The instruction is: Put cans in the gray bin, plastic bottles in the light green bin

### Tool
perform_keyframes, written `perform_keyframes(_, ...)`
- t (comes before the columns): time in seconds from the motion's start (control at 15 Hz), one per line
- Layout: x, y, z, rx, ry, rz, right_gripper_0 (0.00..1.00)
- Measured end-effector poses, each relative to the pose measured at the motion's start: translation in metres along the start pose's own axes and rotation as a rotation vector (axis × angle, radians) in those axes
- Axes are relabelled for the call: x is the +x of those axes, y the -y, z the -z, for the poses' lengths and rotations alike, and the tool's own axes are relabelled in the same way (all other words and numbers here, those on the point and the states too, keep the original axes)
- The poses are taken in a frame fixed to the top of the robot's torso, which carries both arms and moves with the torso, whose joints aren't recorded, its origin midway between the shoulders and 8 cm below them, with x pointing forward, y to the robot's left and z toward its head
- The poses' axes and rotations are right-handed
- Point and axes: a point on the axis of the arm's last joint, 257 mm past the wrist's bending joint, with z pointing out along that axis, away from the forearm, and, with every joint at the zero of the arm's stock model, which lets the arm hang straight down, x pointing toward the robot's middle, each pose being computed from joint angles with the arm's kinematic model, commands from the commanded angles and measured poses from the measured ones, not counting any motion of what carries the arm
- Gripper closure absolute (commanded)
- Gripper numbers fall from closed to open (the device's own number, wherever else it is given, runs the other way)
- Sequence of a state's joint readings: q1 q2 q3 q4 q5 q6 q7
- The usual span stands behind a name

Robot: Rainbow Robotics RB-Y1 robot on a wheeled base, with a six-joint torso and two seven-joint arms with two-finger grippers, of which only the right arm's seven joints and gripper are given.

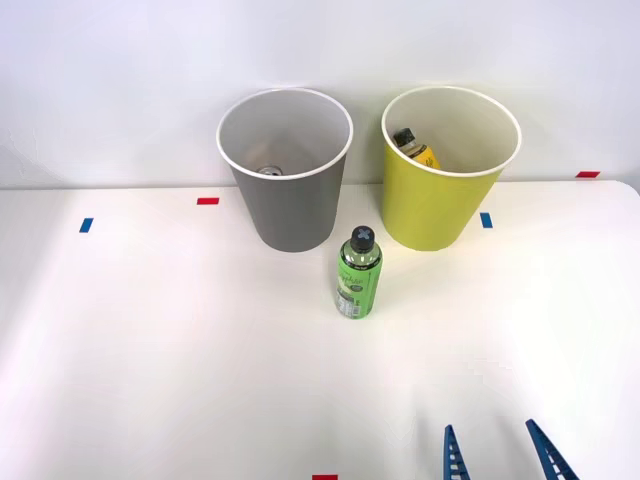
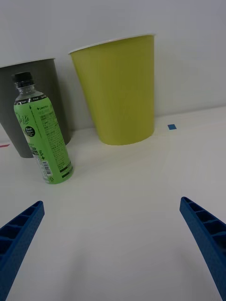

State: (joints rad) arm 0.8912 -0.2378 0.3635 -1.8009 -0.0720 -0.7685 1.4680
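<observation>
Pincer (image 1: 497, 452) spread wide above white table (image 1: 150, 350), gray wall (image 1: 120, 70) behind.

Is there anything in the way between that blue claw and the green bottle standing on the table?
Nothing visible. The right tool is open at the table's near edge, and only bare white table lies between it and the upright green bottle, which stands just before the two bins.

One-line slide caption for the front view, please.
Green bottle stands before gray bin and light green bin; open right hand waits.
</observation>
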Motion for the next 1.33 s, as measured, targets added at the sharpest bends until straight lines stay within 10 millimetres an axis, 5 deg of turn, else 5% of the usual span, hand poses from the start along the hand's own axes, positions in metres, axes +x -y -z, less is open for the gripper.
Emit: perform_keyframes(1.33,0.0,0.0,0.0,0.0,0.0,0.0,0.0)
